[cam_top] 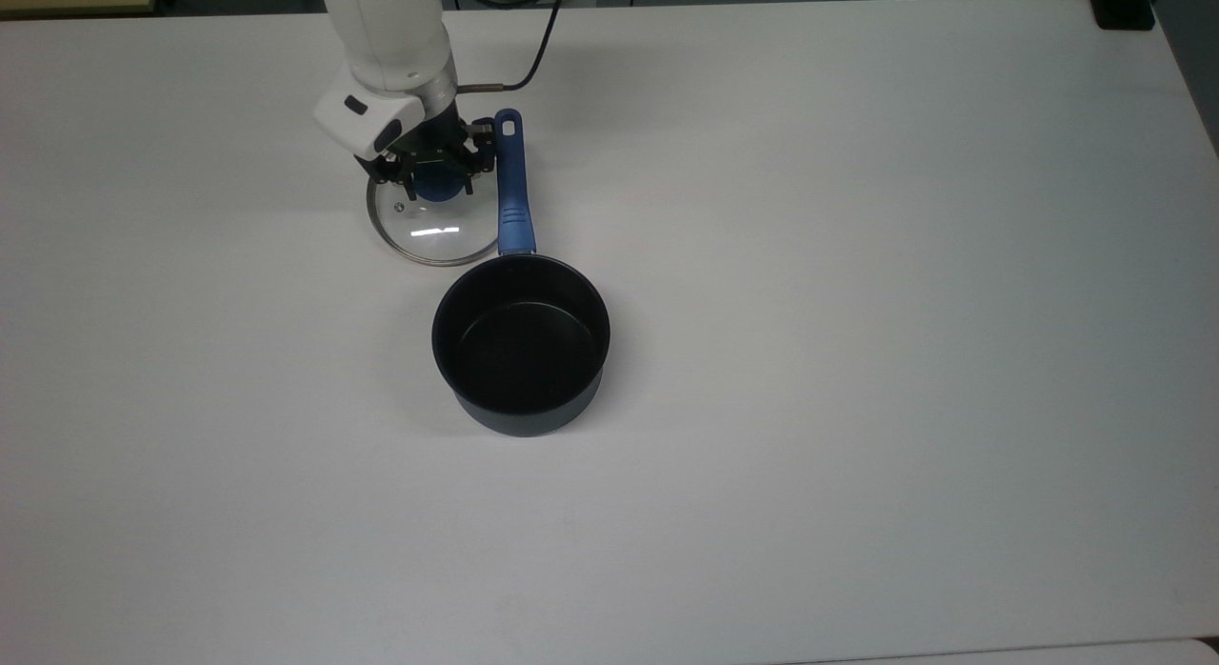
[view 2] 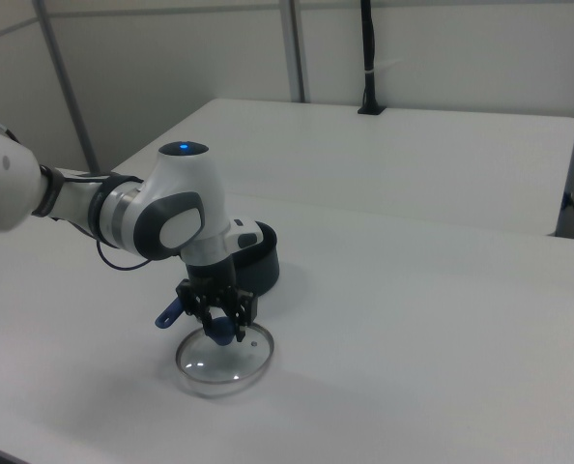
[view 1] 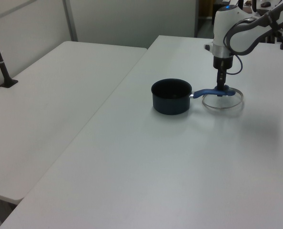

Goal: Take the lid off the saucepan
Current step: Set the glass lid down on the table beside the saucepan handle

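The pan (cam_top: 521, 346) is seen nearest in the top view, open and upright on the tabletop (cam_top: 857, 360), its black inside bare. Its handle (cam_top: 510, 193) runs away toward the arm. Just beside the handle, on the top view's left, the lid (cam_top: 433, 229) is held over or on the tabletop, its rim touching or slightly overlapping the handle. The knob (cam_top: 437, 182) is gripped between the fingers of the hand (cam_top: 436, 171), which are narrowed around it. If the rim is resting on the handle, the lid may tilt or slide on release, or the pan may be nudged.
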